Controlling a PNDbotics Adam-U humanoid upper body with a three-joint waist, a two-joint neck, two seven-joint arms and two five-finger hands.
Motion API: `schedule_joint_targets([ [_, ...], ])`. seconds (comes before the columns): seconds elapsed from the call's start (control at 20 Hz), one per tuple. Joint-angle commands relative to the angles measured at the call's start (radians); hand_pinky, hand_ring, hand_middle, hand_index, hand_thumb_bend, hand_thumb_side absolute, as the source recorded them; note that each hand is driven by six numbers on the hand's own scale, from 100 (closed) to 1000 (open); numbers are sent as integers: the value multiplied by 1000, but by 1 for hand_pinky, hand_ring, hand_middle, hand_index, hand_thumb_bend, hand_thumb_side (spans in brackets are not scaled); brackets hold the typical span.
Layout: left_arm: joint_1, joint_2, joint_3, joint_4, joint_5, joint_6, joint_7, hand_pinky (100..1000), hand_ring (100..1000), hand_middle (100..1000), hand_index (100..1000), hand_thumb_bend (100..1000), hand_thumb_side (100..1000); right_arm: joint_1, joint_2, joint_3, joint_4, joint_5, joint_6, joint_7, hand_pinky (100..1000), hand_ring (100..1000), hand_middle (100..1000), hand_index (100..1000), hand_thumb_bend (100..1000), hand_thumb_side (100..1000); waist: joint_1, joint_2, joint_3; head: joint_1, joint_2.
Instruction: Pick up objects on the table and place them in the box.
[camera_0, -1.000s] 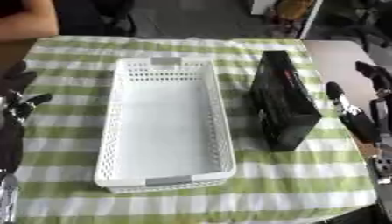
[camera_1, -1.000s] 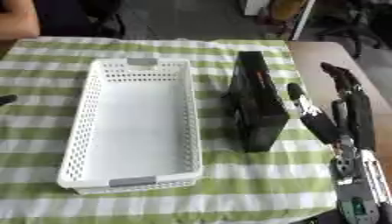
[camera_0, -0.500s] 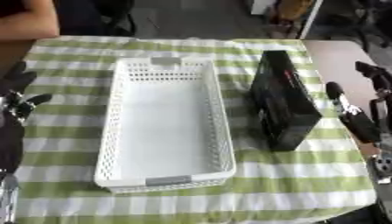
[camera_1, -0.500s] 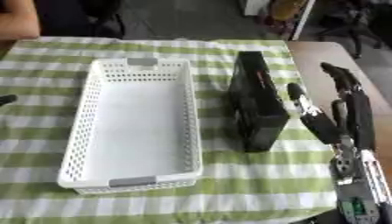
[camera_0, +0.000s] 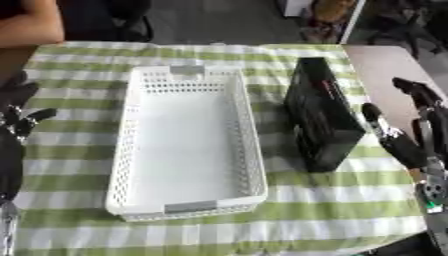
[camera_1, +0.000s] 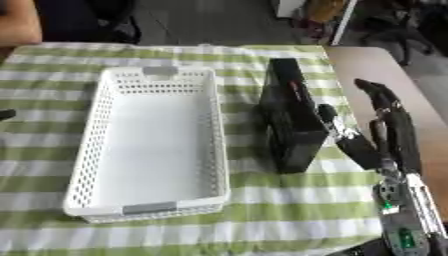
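White basket (camera_0: 131, 150) lying empty on striped cloth (camera_0: 262, 220). Black box (camera_1: 289, 120) standing just right of basket. Right hand (camera_1: 376, 130) hovering beside box, fingers extended, grasping nothing. Left hand (camera_0: 17, 120) idling left of basket, fingers relaxed.

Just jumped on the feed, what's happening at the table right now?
Nothing is being held yet. A white perforated basket sits with nothing in it on the green-striped tablecloth, and a black box-shaped object stands just to its right. The right robot hand is open beside that black object, close to its right side; contact can't be judged. The left robot hand shows at the left edge, away from the basket, holding nothing.
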Motion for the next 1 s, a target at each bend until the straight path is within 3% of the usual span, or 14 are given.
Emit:
schedule_joint_targets([
  [0.05,-5,11,-1,-13,3,-1,-3,781,1000,1000,829,152,1000,-1,-26,4,-8,-5,-8,6,904,836,790,893,648,990,1,-6,1,-14,-6],
  [1.0,-6,11,-4,-13,4,0,-6,781,1000,1000,828,152,1000,3,-37,38,8,-16,-39,33,906,839,792,891,650,994,0,-6,5,-18,-6],
])
